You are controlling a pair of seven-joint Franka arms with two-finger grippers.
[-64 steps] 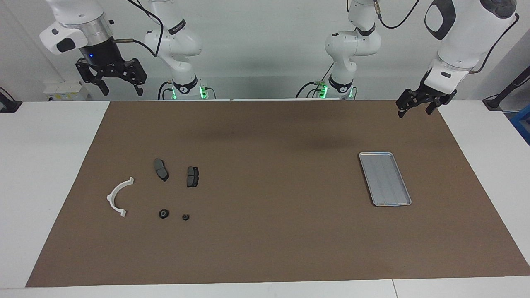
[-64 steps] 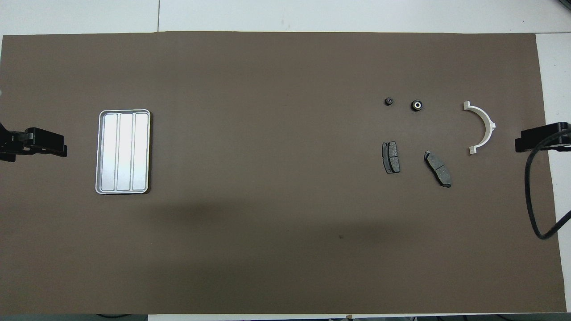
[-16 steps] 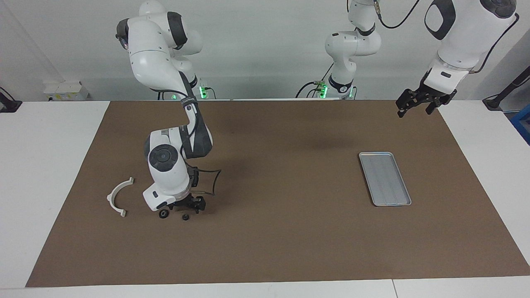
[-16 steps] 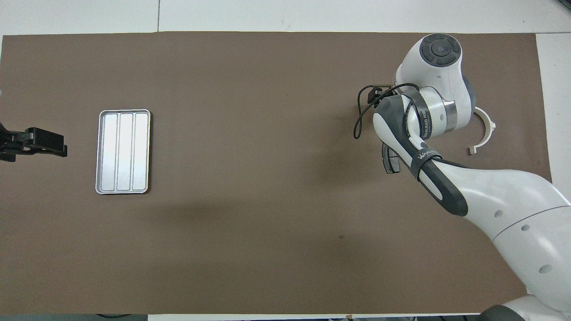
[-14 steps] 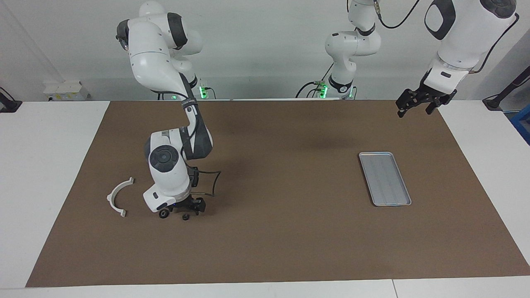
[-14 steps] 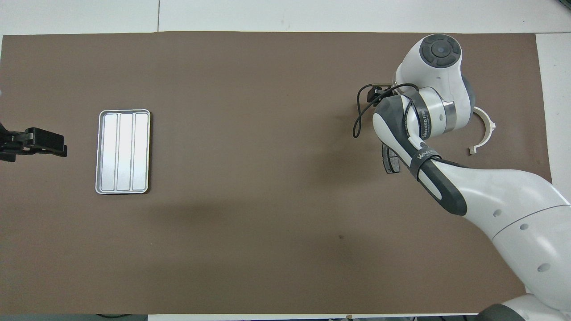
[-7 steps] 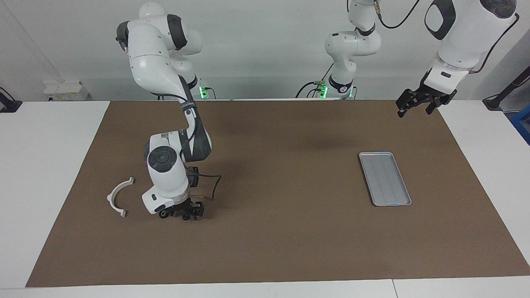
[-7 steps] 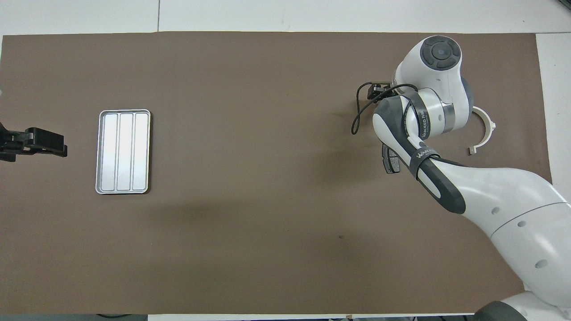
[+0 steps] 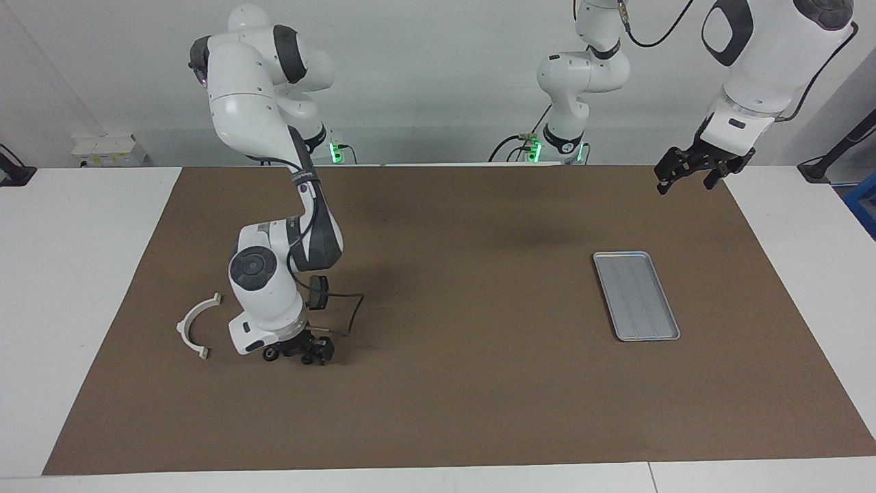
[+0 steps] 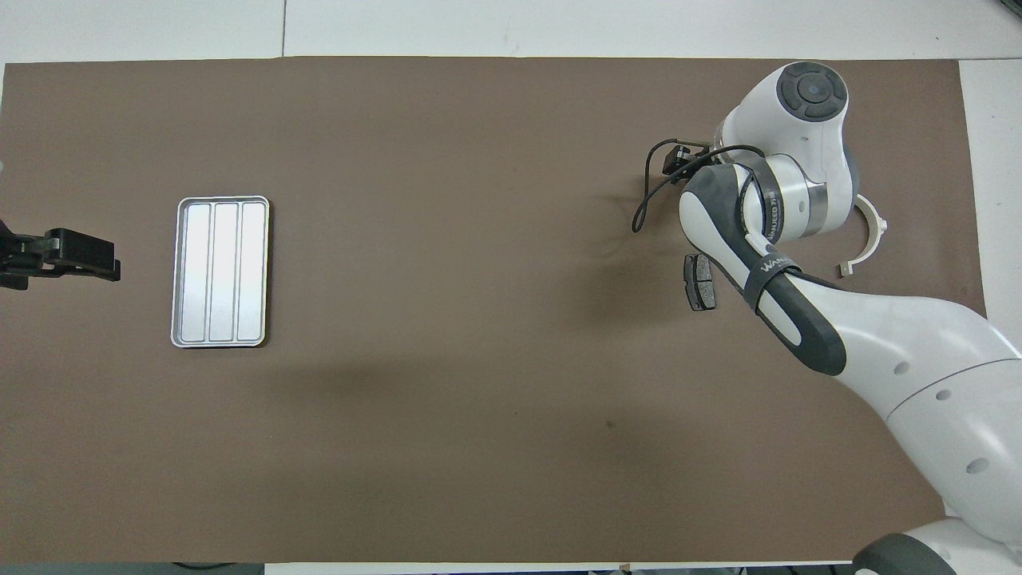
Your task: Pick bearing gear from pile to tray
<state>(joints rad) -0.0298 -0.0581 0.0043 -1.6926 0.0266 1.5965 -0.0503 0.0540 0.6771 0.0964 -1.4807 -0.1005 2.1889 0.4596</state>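
The pile lies toward the right arm's end of the mat. It holds a white arc bracket (image 9: 194, 324) (image 10: 872, 230), a dark brake pad (image 10: 699, 282) and a small black round piece (image 9: 271, 354). My right gripper (image 9: 301, 353) is down at the mat right beside that round piece. The second round piece cannot be told apart from the gripper's black parts. From overhead the right arm hides the gripper, both round pieces and the other brake pad. The silver tray (image 9: 619, 255) (image 10: 178, 271) lies empty toward the left arm's end. My left gripper (image 9: 692, 171) (image 10: 64, 255) is open and waits, raised.
A brown mat (image 9: 465, 411) covers most of the white table. The right arm's black cable (image 9: 345, 315) loops out over the mat beside the wrist. Bare mat lies between the pile and the tray.
My right arm came from rest down onto the pile. In the last second its wrist sank to the mat and shifted a little toward the bracket, uncovering one brake pad from overhead. The left arm stayed still.
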